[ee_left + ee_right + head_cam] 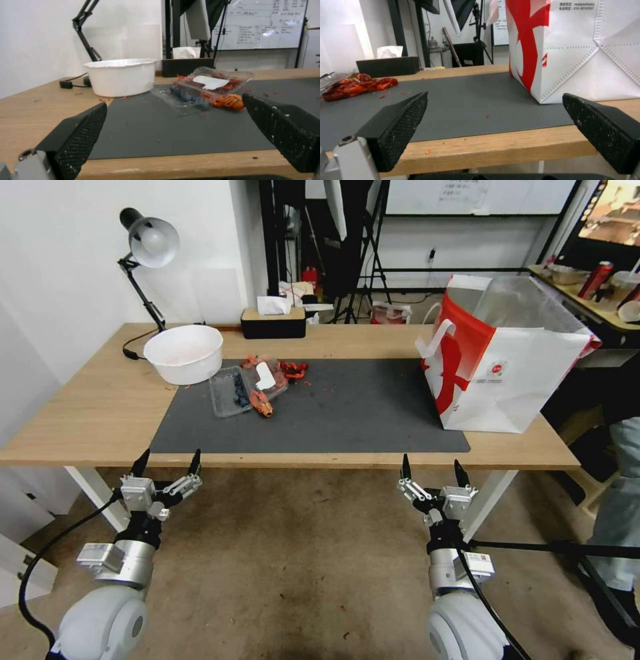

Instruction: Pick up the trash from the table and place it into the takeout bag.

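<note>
With both arms parked just off the near edge of the table, nothing's held: my left gripper and right gripper both have jaws spread wide. Trash sits on the mat, left-far part: clear tray with red scraps, white bowl just off the mat's left corner. Left arm is nearer, straight ahead, path unobstructed. Bag stands on the mat's right end, mouth up. Lamp and tissue box behind.
</note>
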Available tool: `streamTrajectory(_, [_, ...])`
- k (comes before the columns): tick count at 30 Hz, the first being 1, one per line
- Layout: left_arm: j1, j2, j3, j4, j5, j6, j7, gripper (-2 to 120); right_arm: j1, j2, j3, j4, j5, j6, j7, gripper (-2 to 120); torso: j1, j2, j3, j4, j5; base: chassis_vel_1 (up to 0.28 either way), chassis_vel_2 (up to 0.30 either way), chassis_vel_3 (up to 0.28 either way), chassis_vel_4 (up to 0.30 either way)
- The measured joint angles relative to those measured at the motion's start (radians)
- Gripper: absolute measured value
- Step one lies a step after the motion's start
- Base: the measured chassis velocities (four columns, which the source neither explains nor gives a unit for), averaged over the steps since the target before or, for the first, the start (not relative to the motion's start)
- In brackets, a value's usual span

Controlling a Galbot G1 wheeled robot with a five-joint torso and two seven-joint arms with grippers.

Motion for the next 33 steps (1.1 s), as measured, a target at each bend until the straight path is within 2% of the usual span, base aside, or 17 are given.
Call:
streamTrajectory(9, [-0.021,0.010,0.026,0.005,0.007,0.011,0.005,100,-0.010,0.002,0.001,-0.003,-0.007,0.012,-0.007,100,0.000,0.000,0.000,-0.0001,0.0000,0.000,0.000,0.000,0.000])
streamTrajectory(33, [-0.024,0.011,0.028,0.006,0.007,0.017,0.003,100,-0.011,0.003,0.002,-0.004,-0.008,0.014,-0.009,100,0.000,0.000,0.000,0.0000,0.0000,0.000,0.000,0.000,0.000])
